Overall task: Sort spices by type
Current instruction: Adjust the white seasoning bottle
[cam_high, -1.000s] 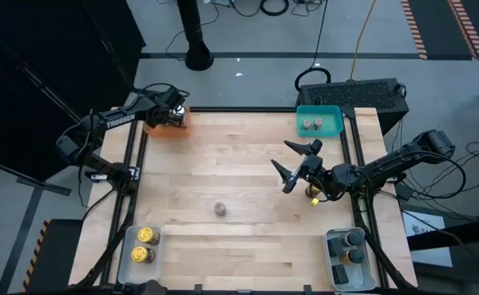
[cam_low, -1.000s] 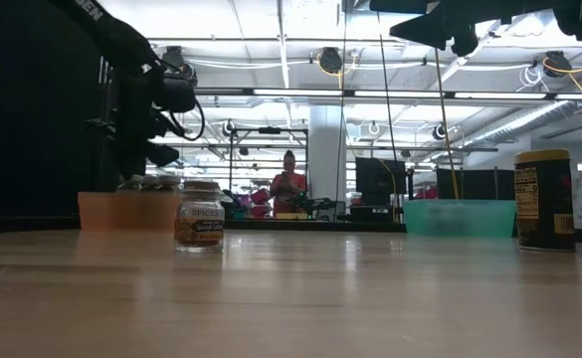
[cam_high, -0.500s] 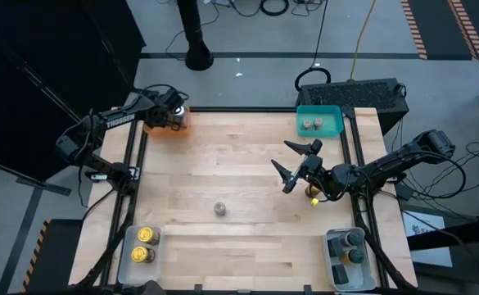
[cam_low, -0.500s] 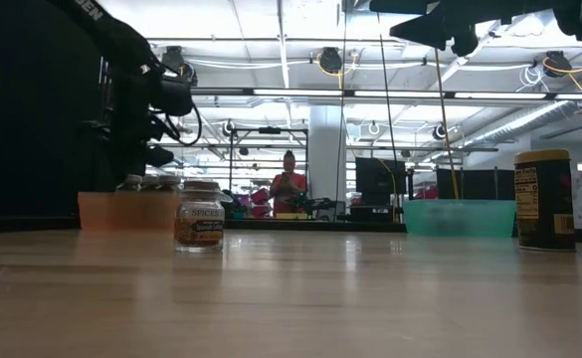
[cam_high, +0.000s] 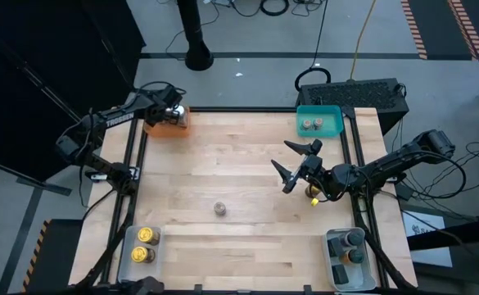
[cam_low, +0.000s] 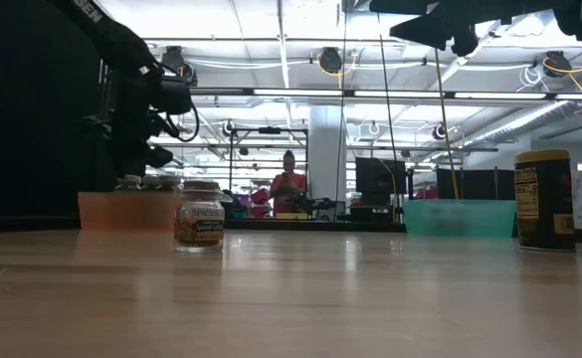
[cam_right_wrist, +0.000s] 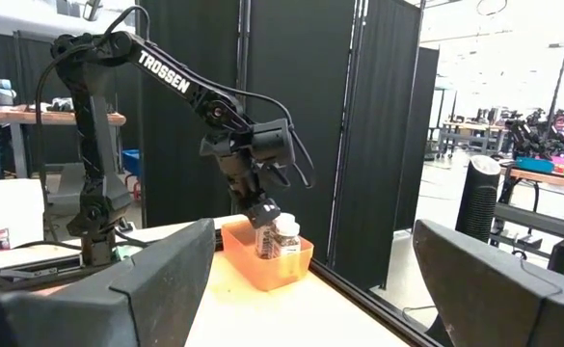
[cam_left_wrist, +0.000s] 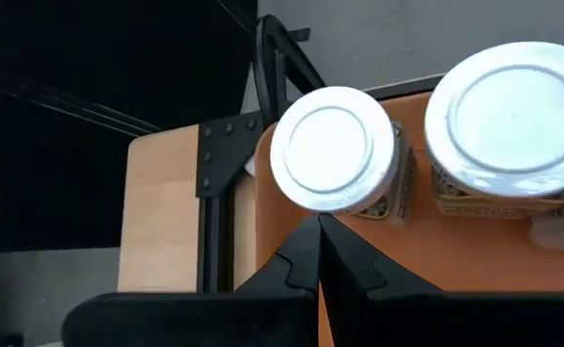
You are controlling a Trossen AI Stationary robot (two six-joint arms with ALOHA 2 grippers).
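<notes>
My left gripper [cam_left_wrist: 318, 227] is shut and empty, pointing steeply down over the orange tray [cam_high: 171, 124] at the table's far left corner. Its tips are beside a white-lidded spice jar [cam_left_wrist: 333, 151]; a second such jar [cam_left_wrist: 513, 108] stands next to it in the tray. My right gripper [cam_high: 296, 165] hangs wide open above the table's right half, holding nothing. One brownish spice jar [cam_high: 220, 209] stands alone mid-table. A yellow-lidded jar [cam_high: 313, 196] stands under my right arm. My left gripper comes from above with its shut fingertips [cam_left_wrist: 312, 241] right beside the nearer white-lidded jar's side [cam_left_wrist: 359, 206]. Whether they touch the jar, I cannot tell.
A teal tray [cam_high: 331, 111] at the far right holds two jars. A clear tray [cam_high: 128, 260] at the near left holds two yellow jars, and another clear tray [cam_high: 336, 270] at the near right holds dark jars. Bare wood surrounds the lone jar.
</notes>
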